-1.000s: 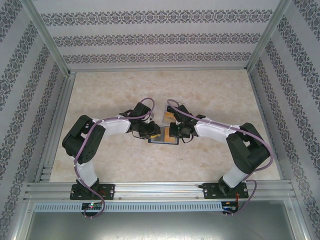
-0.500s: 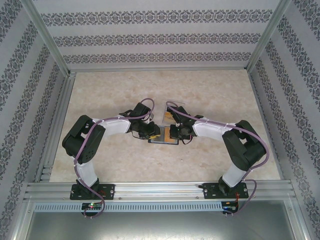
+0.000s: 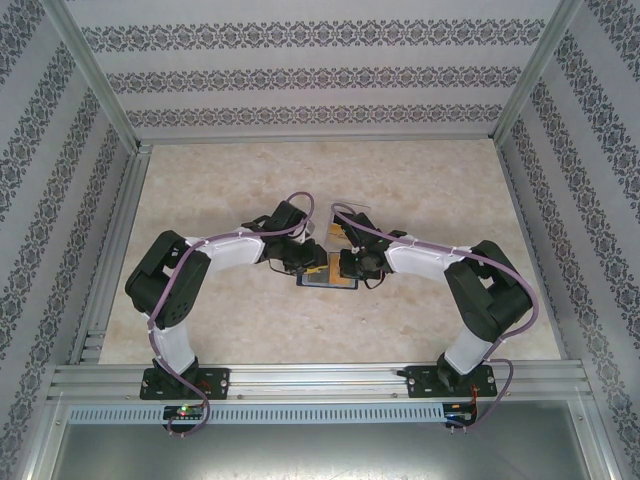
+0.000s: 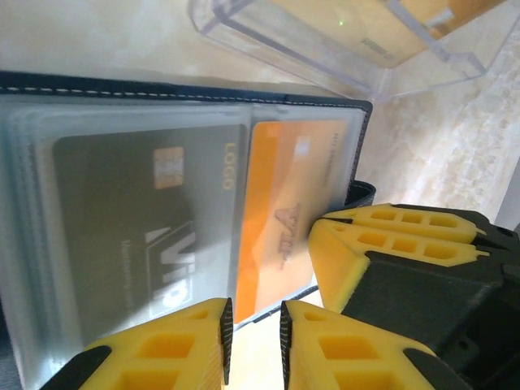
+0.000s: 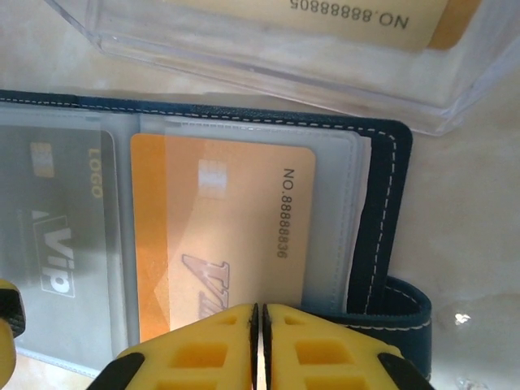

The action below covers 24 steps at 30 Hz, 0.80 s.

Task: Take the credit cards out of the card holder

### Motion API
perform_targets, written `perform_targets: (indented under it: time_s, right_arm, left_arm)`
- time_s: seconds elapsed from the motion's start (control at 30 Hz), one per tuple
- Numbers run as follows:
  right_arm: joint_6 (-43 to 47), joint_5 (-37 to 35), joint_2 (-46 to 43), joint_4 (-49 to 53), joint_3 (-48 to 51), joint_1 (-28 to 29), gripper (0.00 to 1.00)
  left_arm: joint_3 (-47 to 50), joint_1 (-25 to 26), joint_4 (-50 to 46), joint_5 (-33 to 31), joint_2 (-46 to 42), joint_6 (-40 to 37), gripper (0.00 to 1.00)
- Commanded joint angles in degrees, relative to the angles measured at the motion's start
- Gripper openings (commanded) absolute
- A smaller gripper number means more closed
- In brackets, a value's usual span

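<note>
while the dark navy-blue folding card holder (image 5: 379,219) lies open on the beige marbled table (image 5: 471,203) just beside a clear plastic box (image 5: 268,61), its orange plastic credit card (image 5: 219,236) and grey plastic card (image 4: 122,219) sit in clear sleeves. the right gripper (image 5: 260,315) has its jaws pressed together at the orange card's near edge; i cannot tell if they pinch it. the left gripper (image 4: 254,321) has its jaws slightly apart at the holder's edge.

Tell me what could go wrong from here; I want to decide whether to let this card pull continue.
The right gripper is shut at the edge of the orange card, which lies under a clear sleeve: it may pinch both, dragging the whole card holder.
The left gripper, jaws slightly apart at the holder's near edge, may not pin it down.
The clear plastic box sits just beyond; a sliding holder could shove it.
</note>
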<state>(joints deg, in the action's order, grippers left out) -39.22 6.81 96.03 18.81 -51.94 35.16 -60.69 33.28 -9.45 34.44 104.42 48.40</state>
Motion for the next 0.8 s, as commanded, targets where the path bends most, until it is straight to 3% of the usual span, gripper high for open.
perform_targets:
  time_s: [0.0, 0.5, 0.77]
  right_arm:
    - [1.7, -2.2, -2.5, 5.2, -2.0, 1.0, 0.16]
    - [2.0, -1.7, -0.3, 4.7, -1.4, 0.7, 0.16]
    - [1.4, -1.2, 3.3, 3.3, -0.2, 0.7, 0.11]
  left_arm:
    - [-1.3, 0.7, -0.8, 0.5, -0.2, -0.8, 0.25]
    - [-0.5, 0.7, -2.2, -0.7, 1.7, -0.8, 0.25]
    - [-1.1, 0.8, -1.5, 0.6, 1.3, -0.8, 0.25]
